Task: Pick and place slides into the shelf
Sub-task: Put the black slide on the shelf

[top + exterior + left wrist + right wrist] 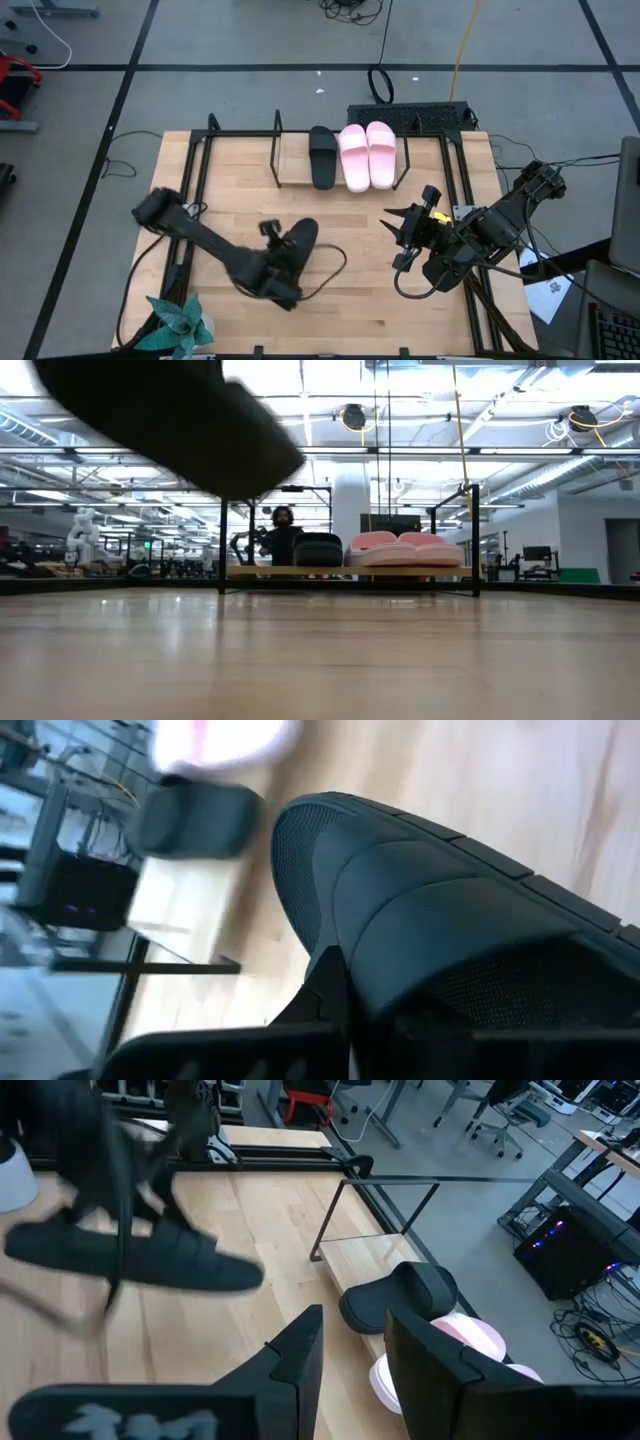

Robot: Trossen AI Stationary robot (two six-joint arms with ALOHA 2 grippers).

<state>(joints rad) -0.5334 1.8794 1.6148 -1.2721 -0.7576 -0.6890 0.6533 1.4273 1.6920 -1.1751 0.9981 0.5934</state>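
Note:
The shelf (277, 150) stands at the table's far side. One black slide (322, 157) and the two pink slides (368, 155) rest on it side by side on their soles, also seen in the low view as the black slide (318, 550) and the pink slides (400, 549). My left gripper (272, 243) is shut on the second black slide (298, 240) over the table's middle; the right wrist view shows this slide (130, 1260) from the side. My right gripper (350, 1370) is open above the table's right part, touching nothing. My left gripper holds the second black slide by its side near the wide strap (450, 920), with one finger (325, 990) showing against its edge. The slide itself hides the rest of the hold. The fingers come from above. The slide is lifted clear of the table, roughly level.
A small potted plant (180, 322) stands at the near left corner. A thin black cable (335, 262) loops over the table near the held slide. The shelf has free room (295, 160) left of the black slide. A person (283, 532) shows in the room beyond.

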